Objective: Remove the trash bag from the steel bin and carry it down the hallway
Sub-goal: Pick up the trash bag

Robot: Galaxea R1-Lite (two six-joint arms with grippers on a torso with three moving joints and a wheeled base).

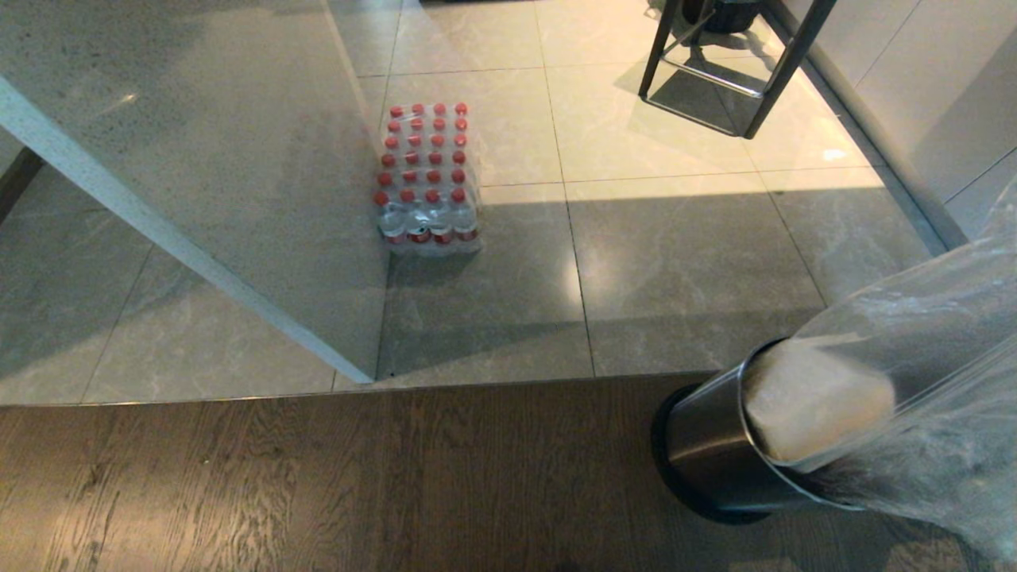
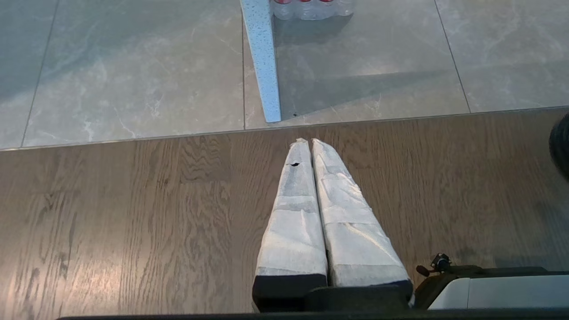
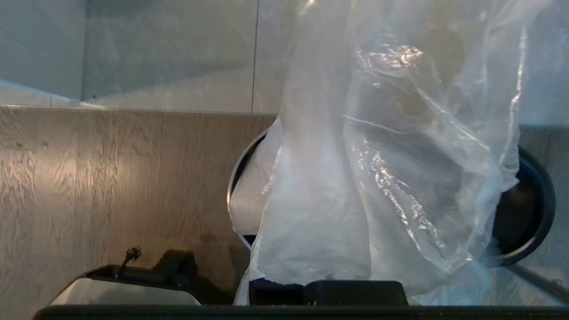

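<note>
the right gripper (image 3: 311, 249) is pinched tight on the trash bag (image 1: 914, 373), which stretches up and rightward out of the tilted steel bin (image 1: 715, 453) below it.

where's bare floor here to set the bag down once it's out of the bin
Free: the wood strip left of the bin, up to the tile edge; and the tiles between the bottle pack and the right wall. Crowded: around the bin, where the bag hangs from the right end effector, and by the stool legs.
</note>
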